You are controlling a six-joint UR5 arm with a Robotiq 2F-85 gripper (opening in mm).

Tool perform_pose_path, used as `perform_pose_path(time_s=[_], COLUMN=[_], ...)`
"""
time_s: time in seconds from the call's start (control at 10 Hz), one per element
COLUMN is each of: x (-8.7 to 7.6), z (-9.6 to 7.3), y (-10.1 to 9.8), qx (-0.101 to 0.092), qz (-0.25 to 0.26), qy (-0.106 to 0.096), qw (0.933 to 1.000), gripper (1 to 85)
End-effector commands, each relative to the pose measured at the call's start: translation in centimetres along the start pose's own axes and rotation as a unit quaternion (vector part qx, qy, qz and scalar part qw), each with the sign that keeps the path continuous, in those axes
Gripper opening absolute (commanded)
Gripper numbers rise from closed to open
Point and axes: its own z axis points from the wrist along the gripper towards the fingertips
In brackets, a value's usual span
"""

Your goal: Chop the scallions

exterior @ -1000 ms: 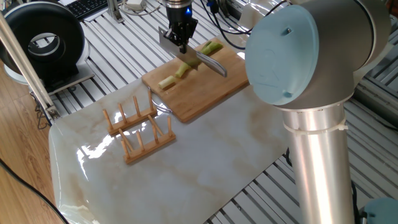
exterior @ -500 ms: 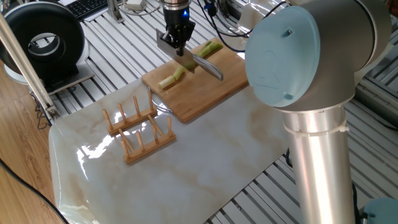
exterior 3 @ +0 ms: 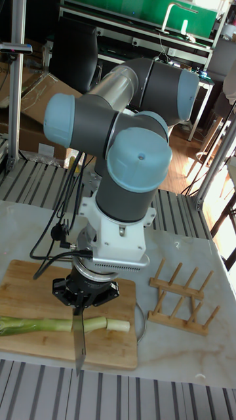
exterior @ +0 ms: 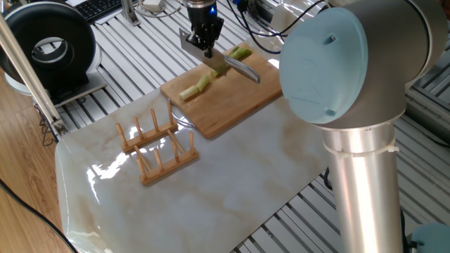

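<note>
**Knife held over the scallions on the board**

The hand (exterior: 204,41) hangs above the far part of a bamboo cutting board (exterior: 232,105) and has its fingers closed on the blade of a knife (exterior: 226,65). In the fixed view the silver handle runs out from the hand toward the right, the blade lying across the stalk. In the tall fixed view the blade (exterior 3: 79,341) points straight down toward the camera, crossing the stalk about two thirds of the way along and reaching past the near edge of the board (exterior 3: 39,289).

The scallions (exterior: 211,73) lie on the board as one long pale-green stalk cut into a few pieces. In the tall fixed view the stalk (exterior 3: 39,324) runs left to right along the near half of the board, green at the left and whitish at the right end. Whether the blade touches the stalk or sits just above it cannot be told from either view.

The board rests at the far edge of a marble-patterned slab (exterior: 211,183) on the table. A wooden dish rack (exterior: 156,144) with upright pegs stands on the slab, near the board but apart from it. A black round device (exterior: 53,49) sits well off at the far left. The arm's large grey and blue joint (exterior: 344,63) fills the right of the fixed view.
</note>
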Motion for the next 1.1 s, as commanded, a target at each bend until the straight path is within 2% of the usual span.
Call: perform_pose_path(time_s=[0.0, 0.1, 0.2, 0.3, 0.4, 0.6, 0.8, 1.0], x=[-0.3, -0.2, -0.4, -0.4, -0.2, 0.8, 1.1, 1.3], z=[-1.1, -1.4, -1.4, -1.2, -1.1, -1.5, -1.9, -1.1], y=[-0.3, -0.5, -1.5, -1.8, -2.5, -3.7, -3.6, -4.5], qx=[-0.011, -0.017, -0.013, -0.027, -0.031, -0.024, -0.028, -0.028], qz=[0.001, 0.004, 0.002, 0.005, 0.007, 0.004, 0.001, -0.009], qy=[-0.013, -0.015, -0.022, -0.028, -0.031, -0.025, -0.024, -0.029], qw=[0.9999, 0.9997, 0.9997, 0.9992, 0.999, 0.9994, 0.9993, 0.9992], gripper=[1.3, 1.3, 1.3, 1.3, 1.3, 1.3, 1.3, 1.3])
